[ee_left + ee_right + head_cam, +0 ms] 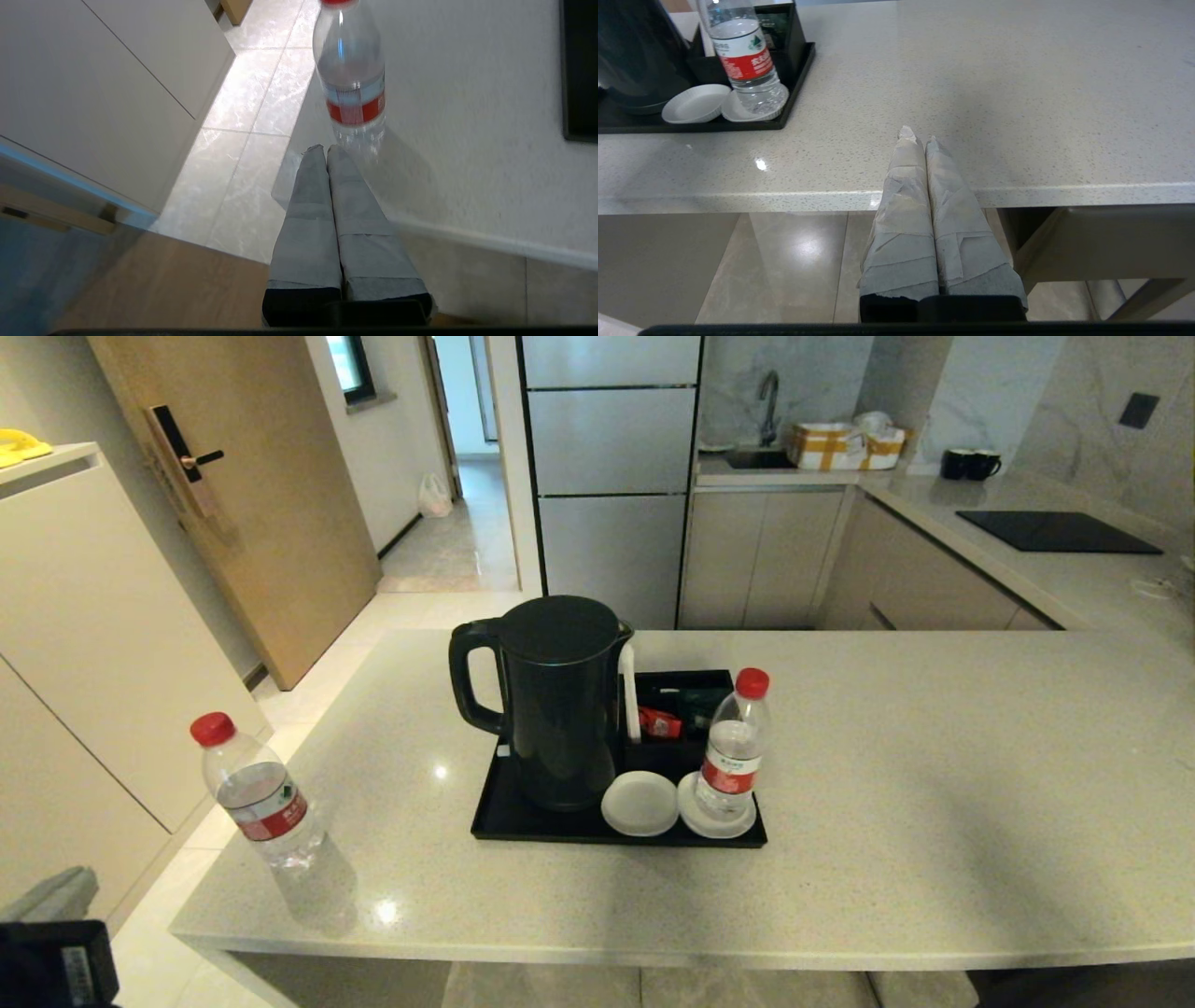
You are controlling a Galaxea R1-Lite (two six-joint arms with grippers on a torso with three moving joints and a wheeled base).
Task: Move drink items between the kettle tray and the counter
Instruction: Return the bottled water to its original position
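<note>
Tabletop (934,784): broad beige speckled stone, glossy. Black kettle tray (523,817) sits on it just left of centre.

Kettle (555,700): tall matte black, upright on the tray's left half, loop handle facing left.

Two water bottles, red caps, red-white labels, both upright:
- tray bottle (735,747) stands on the right coaster (714,821) at the tray's front right corner.
- loose bottle (257,793) stands on the bare tabletop near the front left edge, well apart from the tray.

Sachet box (681,705): black, at the back of the tray behind the coasters, beside the kettle. Left coaster (639,803) is bare, just beside the right one.

Left gripper (325,148): jaws pressed together, holding nothing; in the left wrist view it sits off the tabletop's left edge over the floor, tips near the loose bottle's base, not touching. Only a corner of that arm shows in the head view.

Right gripper (919,137): parked high above the tabletop's front edge, jaws pressed together, empty.
</note>
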